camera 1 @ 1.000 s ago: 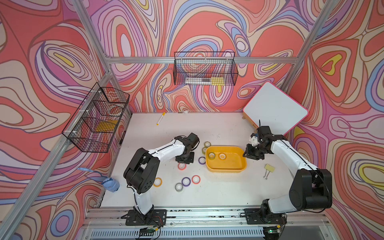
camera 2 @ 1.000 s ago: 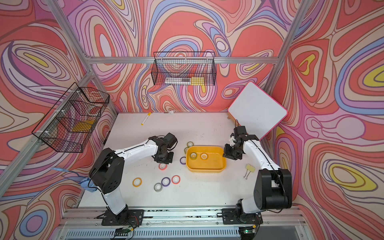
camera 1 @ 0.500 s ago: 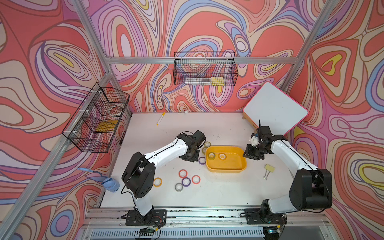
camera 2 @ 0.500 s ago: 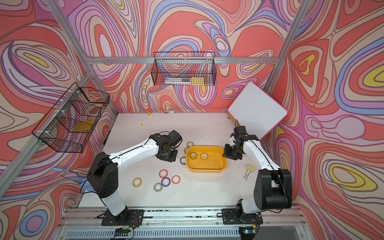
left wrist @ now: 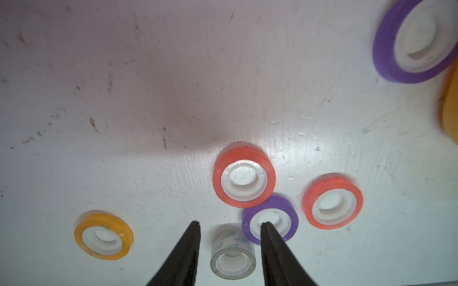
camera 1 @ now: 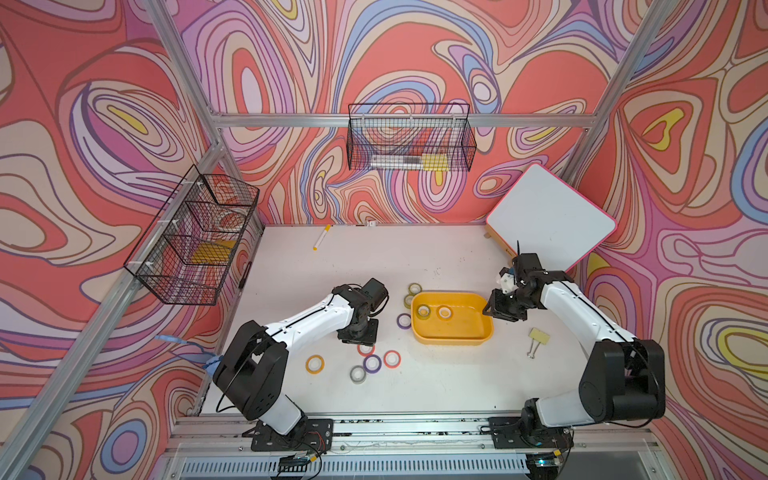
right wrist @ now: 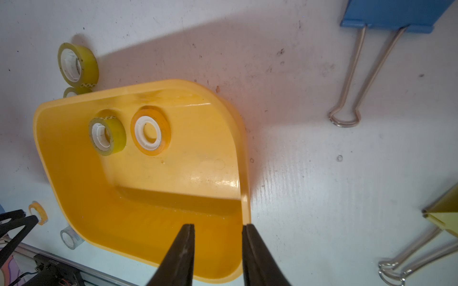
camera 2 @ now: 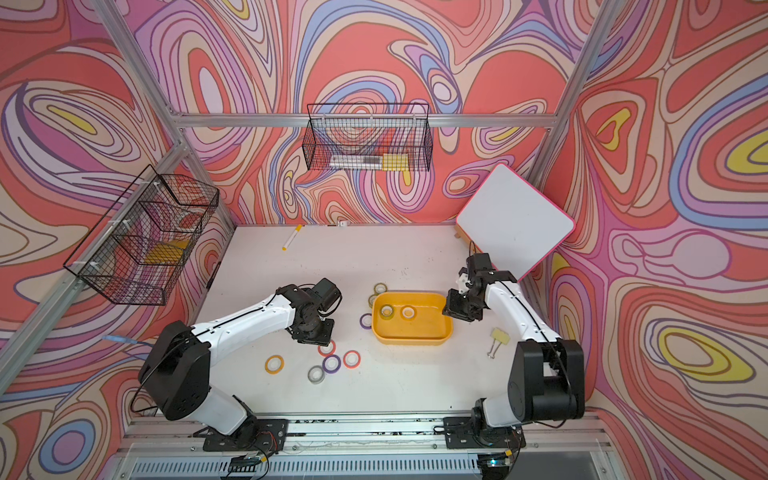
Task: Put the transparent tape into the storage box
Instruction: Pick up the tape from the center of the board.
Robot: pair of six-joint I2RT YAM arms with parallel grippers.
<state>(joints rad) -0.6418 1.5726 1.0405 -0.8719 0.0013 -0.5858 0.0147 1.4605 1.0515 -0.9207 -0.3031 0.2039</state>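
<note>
The storage box (camera 1: pixel 457 332) (camera 2: pixel 411 330) is a yellow-orange tub at mid-table, holding two tape rolls (right wrist: pixel 106 136) (right wrist: pixel 150 133). A clear, greyish transparent tape (camera 1: pixel 357 374) (left wrist: pixel 233 257) lies flat among coloured rolls in front of the box. My left gripper (camera 1: pixel 359 332) (left wrist: pixel 230 223) hovers open over that group; in its wrist view the clear roll shows between the fingers, untouched. My right gripper (camera 1: pixel 494 309) (right wrist: pixel 218 225) is open at the box's right end. Both fingers hover above the box.
Red (left wrist: pixel 244 175) (left wrist: pixel 332 200), purple (left wrist: pixel 270 219) and orange (left wrist: pixel 104 235) rolls crowd the clear one. Two yellowish rolls (camera 1: pixel 414 289) and a purple one (camera 1: pixel 403 320) sit left of the box. Binder clips (camera 1: pixel 536 340) (right wrist: pixel 386 14) lie right of it. A whiteboard (camera 1: pixel 548 220) leans at the back right.
My left gripper has come back from beside the box toward the front group of rolls, and its jaws have spread. The right gripper's jaws have widened a little at the box's end.
</note>
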